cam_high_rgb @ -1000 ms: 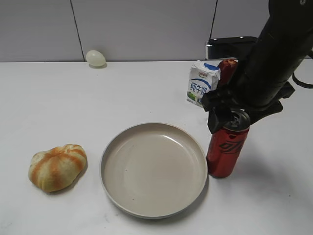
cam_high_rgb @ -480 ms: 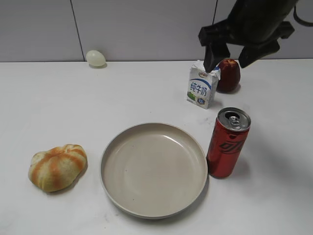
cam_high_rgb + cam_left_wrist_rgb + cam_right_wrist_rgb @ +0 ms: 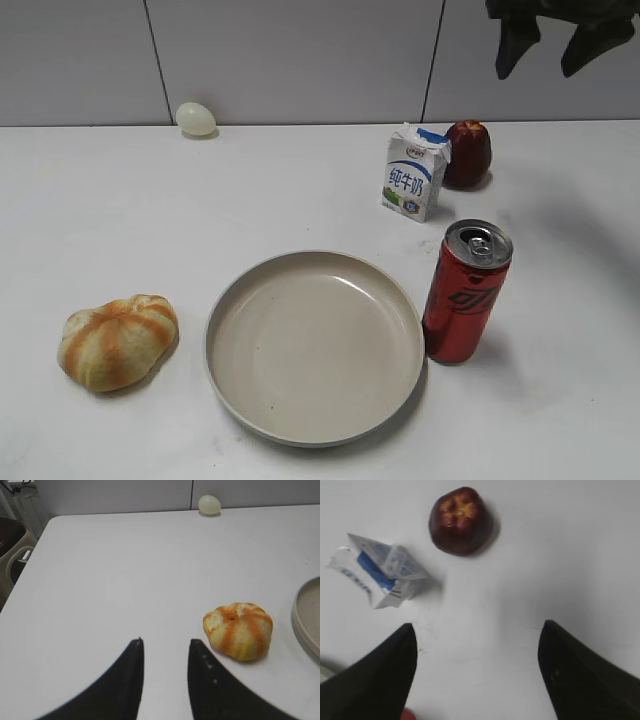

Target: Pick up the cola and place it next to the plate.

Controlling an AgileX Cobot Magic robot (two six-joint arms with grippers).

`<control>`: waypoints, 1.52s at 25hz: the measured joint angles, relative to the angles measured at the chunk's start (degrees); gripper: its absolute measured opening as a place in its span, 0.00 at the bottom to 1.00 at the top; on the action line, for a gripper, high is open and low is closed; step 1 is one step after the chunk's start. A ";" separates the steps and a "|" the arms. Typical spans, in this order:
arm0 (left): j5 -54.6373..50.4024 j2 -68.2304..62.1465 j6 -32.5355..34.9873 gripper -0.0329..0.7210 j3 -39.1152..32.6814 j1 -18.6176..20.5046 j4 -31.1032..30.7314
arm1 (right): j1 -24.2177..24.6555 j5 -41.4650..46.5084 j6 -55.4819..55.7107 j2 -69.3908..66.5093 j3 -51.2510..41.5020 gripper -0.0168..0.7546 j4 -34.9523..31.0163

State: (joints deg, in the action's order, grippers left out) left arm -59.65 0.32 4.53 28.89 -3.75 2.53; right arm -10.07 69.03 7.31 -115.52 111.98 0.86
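The red cola can (image 3: 466, 293) stands upright on the white table, touching or almost touching the right rim of the beige plate (image 3: 315, 345). A red sliver of the can shows at the bottom edge of the right wrist view (image 3: 408, 715). My right gripper (image 3: 553, 47) is open and empty, high above the table at the top right, well clear of the can; its jaws (image 3: 477, 632) hang wide apart. My left gripper (image 3: 165, 642) is open and empty over bare table left of the bun. The plate's rim shows at the right edge of the left wrist view (image 3: 300, 617).
An orange-striped bread bun (image 3: 118, 340) lies left of the plate. A white-and-blue milk carton (image 3: 414, 172) and a dark red apple (image 3: 467, 153) stand behind the can. A pale egg (image 3: 196, 119) sits at the back wall. The table's left edge shows in the left wrist view.
My right gripper has let go of the cola can and risen up and to the right, out to the top of the view. The can stays standing next to the plate.
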 joint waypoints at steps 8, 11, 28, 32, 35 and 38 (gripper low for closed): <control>0.00 0.00 0.00 0.36 0.00 0.00 0.00 | 8.58 0.30 -2.47 1.68 -0.79 0.79 -1.37; 0.00 0.00 0.00 0.36 0.00 0.00 0.00 | 9.73 0.24 -3.27 6.91 -6.12 0.79 -1.91; 0.00 0.00 0.00 0.36 0.00 0.00 0.05 | 9.73 -6.21 -5.44 54.70 -66.48 0.79 -4.14; 0.00 0.00 0.00 0.36 0.00 0.00 0.05 | 9.73 -6.79 -5.57 66.10 -75.63 0.79 -4.14; 0.00 0.00 0.00 0.36 0.00 0.00 0.05 | 9.73 -6.85 -5.85 74.78 -80.89 0.79 -4.14; 0.00 0.00 0.00 0.36 0.00 0.00 0.05 | 9.73 -7.93 -5.99 83.98 -83.10 0.79 -4.39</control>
State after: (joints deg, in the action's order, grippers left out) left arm -59.65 0.32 4.53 28.89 -3.75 2.58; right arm -0.34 61.09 1.32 -31.54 28.88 -3.53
